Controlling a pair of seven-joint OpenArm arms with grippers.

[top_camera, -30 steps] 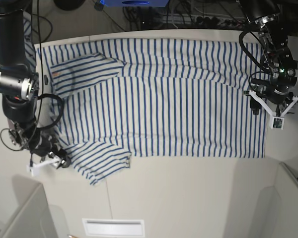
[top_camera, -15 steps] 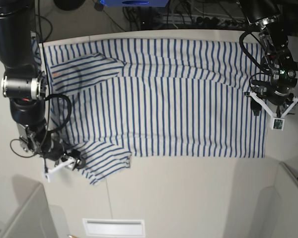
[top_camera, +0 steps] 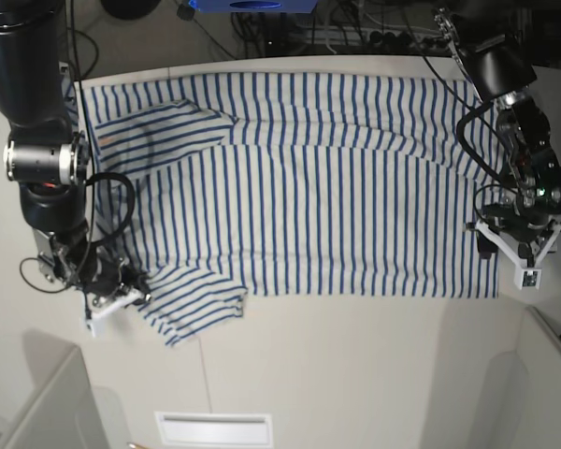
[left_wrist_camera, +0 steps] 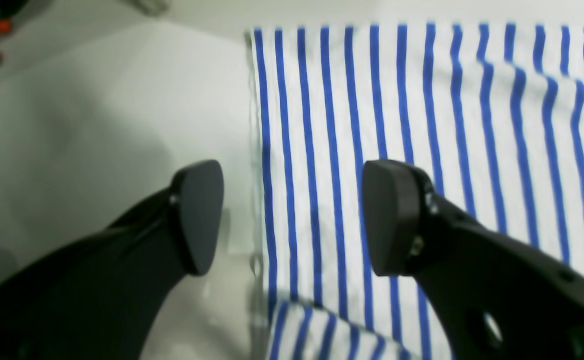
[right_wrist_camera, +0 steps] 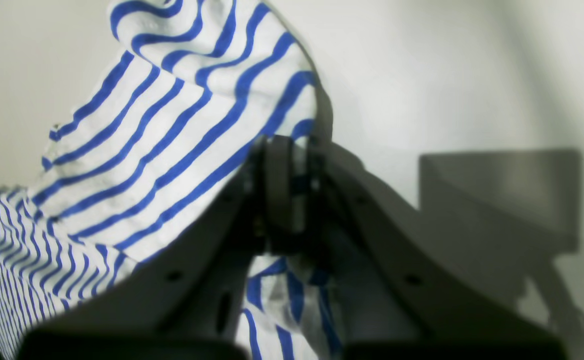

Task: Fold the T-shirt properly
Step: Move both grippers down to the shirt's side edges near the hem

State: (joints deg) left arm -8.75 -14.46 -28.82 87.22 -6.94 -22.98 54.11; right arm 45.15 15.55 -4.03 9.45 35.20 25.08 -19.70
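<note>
Left gripper [top_camera: 516, 245] now lower along T-shirt [top_camera: 309, 187] hem (jaws wide); right gripper [right_wrist_camera: 286, 195] clamping sleeve.

The T-shirt [top_camera: 318, 187] is white with thin blue stripes all over. The table [top_camera: 355, 374] is a pale off-white. Both grippers' fingers [left_wrist_camera: 196, 215] look black or dark grey, though blurred.
</note>
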